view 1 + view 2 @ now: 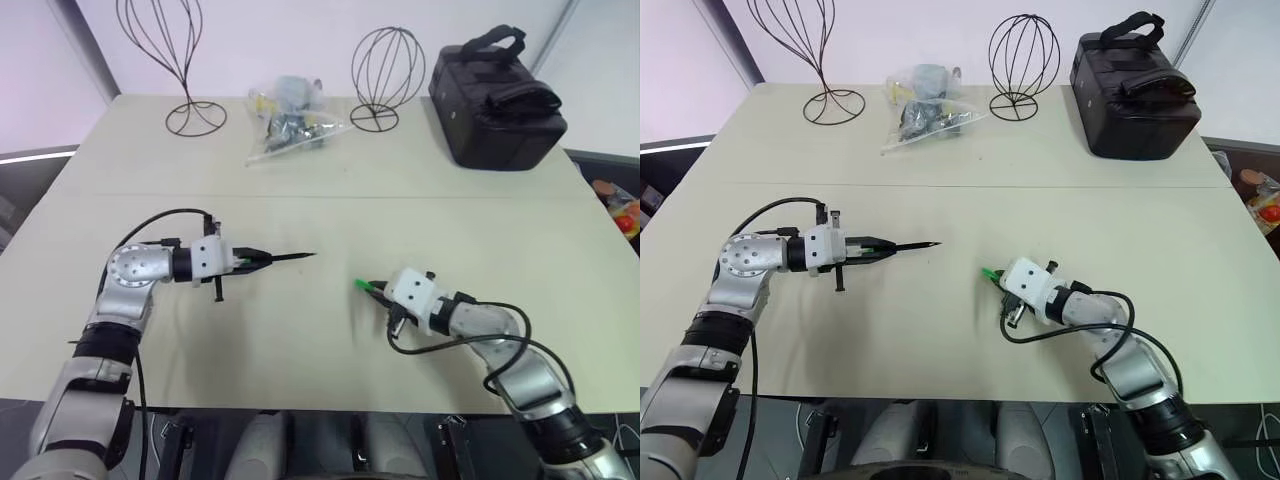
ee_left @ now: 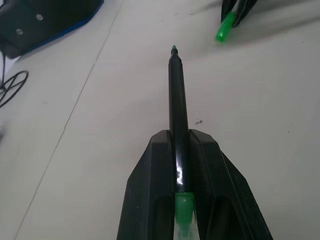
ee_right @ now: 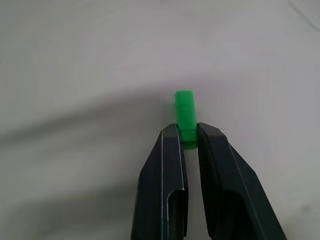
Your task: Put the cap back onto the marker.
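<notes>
Right end effector (image 1: 376,291) sits nearest, its two black fingers pinched narrow on the cap (image 3: 185,116); about half of that bright green cylinder sticks out past the fingertips, free of the table (image 1: 300,380); it looks to be aimed up and to the left, roughly toward the marker's tip, though whether the open mouth leads I cannot tell. A little farther back, the left end effector (image 1: 252,260) is clamped on the marker (image 1: 285,259); the dark barrel runs out between the fingers, its green tail end tucked back between them.

Taking the marker as landmark: its long axis lies nearly level, running left to right across the table, pointed tip toward the right-hand side; the cap hangs just beyond and slightly nearer than that tip, apart from it, not touching; a clear gap of bare table shows between them.

The step in hand, as I read it, is lining up the two before pushing together; to do it well, bring the cap's axis onto the same line as the barrel, mouth facing the tip; close the gap slowly and straight, no sideways drift; a skewed approach would likely jam the tip on the rim or twist the cap in its shallow pinch; keep the marker steady and let one arm do the travelling.
</notes>
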You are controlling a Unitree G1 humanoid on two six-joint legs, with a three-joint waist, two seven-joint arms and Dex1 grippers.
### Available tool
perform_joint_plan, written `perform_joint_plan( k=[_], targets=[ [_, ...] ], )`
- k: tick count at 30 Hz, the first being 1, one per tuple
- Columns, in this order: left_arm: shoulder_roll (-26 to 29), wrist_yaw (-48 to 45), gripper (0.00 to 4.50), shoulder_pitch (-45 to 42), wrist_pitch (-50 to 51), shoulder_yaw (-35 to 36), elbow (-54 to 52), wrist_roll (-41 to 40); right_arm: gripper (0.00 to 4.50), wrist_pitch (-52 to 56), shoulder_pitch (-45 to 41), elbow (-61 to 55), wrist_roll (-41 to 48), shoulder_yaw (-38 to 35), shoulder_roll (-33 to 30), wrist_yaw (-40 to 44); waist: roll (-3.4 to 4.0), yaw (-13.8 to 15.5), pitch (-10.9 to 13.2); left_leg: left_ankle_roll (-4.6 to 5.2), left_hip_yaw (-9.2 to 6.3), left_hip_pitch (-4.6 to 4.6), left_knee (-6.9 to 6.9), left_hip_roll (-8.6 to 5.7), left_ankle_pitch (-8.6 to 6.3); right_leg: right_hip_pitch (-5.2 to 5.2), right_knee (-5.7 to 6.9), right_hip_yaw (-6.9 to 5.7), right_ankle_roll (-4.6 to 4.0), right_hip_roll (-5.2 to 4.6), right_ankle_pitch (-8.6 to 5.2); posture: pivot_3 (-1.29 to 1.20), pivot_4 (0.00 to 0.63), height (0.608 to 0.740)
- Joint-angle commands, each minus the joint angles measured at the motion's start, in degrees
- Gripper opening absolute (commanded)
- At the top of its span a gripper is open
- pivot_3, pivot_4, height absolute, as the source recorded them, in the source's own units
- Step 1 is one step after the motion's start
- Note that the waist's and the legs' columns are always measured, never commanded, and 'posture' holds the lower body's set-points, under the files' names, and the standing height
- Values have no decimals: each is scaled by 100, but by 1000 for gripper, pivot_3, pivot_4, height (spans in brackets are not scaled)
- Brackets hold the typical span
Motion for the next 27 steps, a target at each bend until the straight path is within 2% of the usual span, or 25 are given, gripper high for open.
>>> perform_joint_plan(
  k=[1, 6, 14, 27],
  targets=[
    [-47, -262, 0, -323, -619, -72, 462, 22, 23, -53, 2, -578, -72, -277, -297, 120, 0, -30, 0, 0, 2, 0, 0, -1, 0, -2, 1, 1, 0, 0, 0, 0, 150, 740],
    [-268, -704, 0, -765, -1282, -204, 1210, -30, 23, -45, -109, -912, -200, -404, -604, 204, -2, -25, 1, 0, 1, 0, 0, 1, 0, -2, 1, 1, 0, 5, 0, 0, 150, 740],
    [-613, -935, 0, -1281, -2074, -175, 2016, -34, 23, 33, -283, -1032, -247, -354, -559, 230, -6, -7, 3, 0, 2, -2, 2, 0, 0, -1, 0, 0, 0, 3, 0, 0, 150, 740],
    [-684, -876, 0, -1384, -2505, -77, 2265, -148, 23, 187, -616, -1311, -35, -257, -360, 437, -6, -12, 3, 1, 0, -3, 3, 1, 0, -2, 1, 0, 0, 4, 0, 0, 150, 740]
  ],
)
